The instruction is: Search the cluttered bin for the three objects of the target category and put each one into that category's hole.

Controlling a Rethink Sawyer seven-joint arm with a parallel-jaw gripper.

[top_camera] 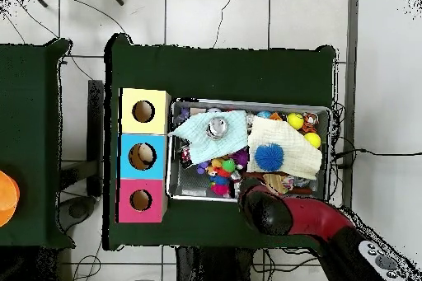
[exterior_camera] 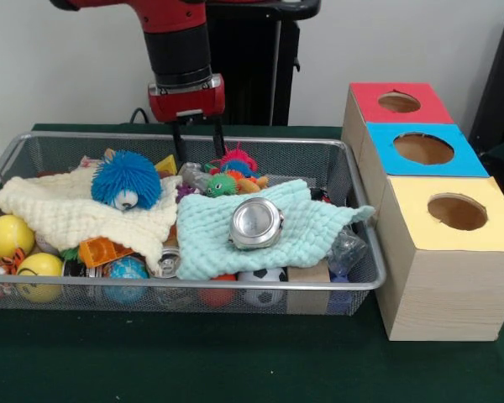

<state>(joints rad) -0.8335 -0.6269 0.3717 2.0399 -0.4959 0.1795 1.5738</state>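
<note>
The wire mesh bin (exterior_camera: pixel 84 135) is full of toys. My gripper (exterior_camera: pixel 200 155) hangs at the bin's far rim, open and empty, just behind a red and green spiky toy (exterior_camera: pixel 233 175). A blue spiky ball (exterior_camera: pixel 126 179) lies on a cream cloth (exterior_camera: pixel 63 210). A silver round tin (exterior_camera: pixel 256 223) lies on a mint cloth (exterior_camera: pixel 277 239). Two yellow balls (exterior_camera: pixel 8 235) sit at the left end. The yellow-topped box's hole (exterior_camera: pixel 458 211) is to the right of the bin. In the overhead view the arm (top_camera: pixel 268 209) covers the gripper at the bin's (top_camera: pixel 264 104) lower edge.
The red-topped box (exterior_camera: pixel 399 102) and the blue-topped box (exterior_camera: pixel 424 149) stand in a row behind the yellow one. A soccer ball (exterior_camera: pixel 260 295) and a globe ball (exterior_camera: pixel 126 270) lie at the bin's near wall, partly under the cloths. The robot's pedestal (exterior_camera: pixel 252 75) stands behind the bin.
</note>
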